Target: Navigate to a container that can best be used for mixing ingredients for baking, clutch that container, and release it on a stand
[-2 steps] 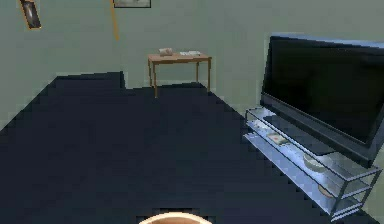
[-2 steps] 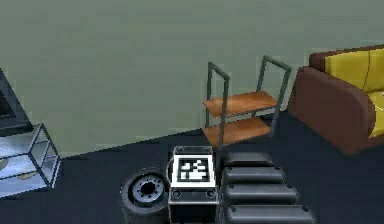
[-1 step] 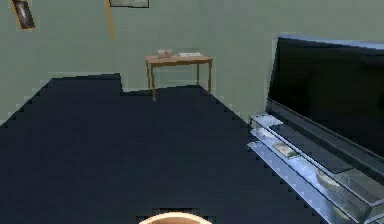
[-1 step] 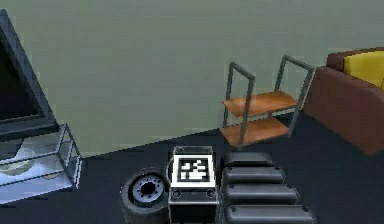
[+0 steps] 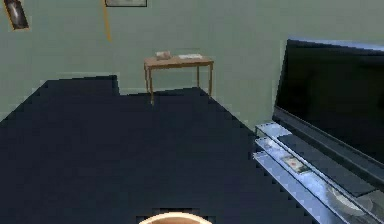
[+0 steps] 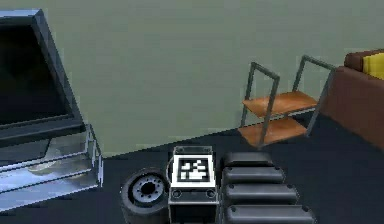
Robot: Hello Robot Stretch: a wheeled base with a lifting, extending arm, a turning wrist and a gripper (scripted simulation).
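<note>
A tan rounded rim (image 5: pixel 170 217) pokes up at the forward view's bottom edge; what it is I cannot tell. In the arm side view the arm (image 6: pixel 255 190) lies low at the bottom edge, with a white marked square (image 6: pixel 193 168) and the gripper's dark round body (image 6: pixel 148 195) to its left. Its far end is not clear, so I cannot tell whether it holds anything. A glass stand (image 5: pixel 300 165) (image 6: pixel 50 165) carries a big dark television (image 5: pixel 335 95) (image 6: pixel 30 70). A metal-framed stand with two wooden shelves (image 6: pixel 285 105) is at the arm side view's right.
A small wooden table (image 5: pixel 178 66) with flat items on top stands against the far wall. Two framed pictures (image 5: pixel 18 15) (image 5: pixel 125 3) hang high on the wall. A brown sofa (image 6: pixel 365 95) sits at the arm side view's right edge. Dark blue floor (image 5: pixel 120 140) stretches ahead.
</note>
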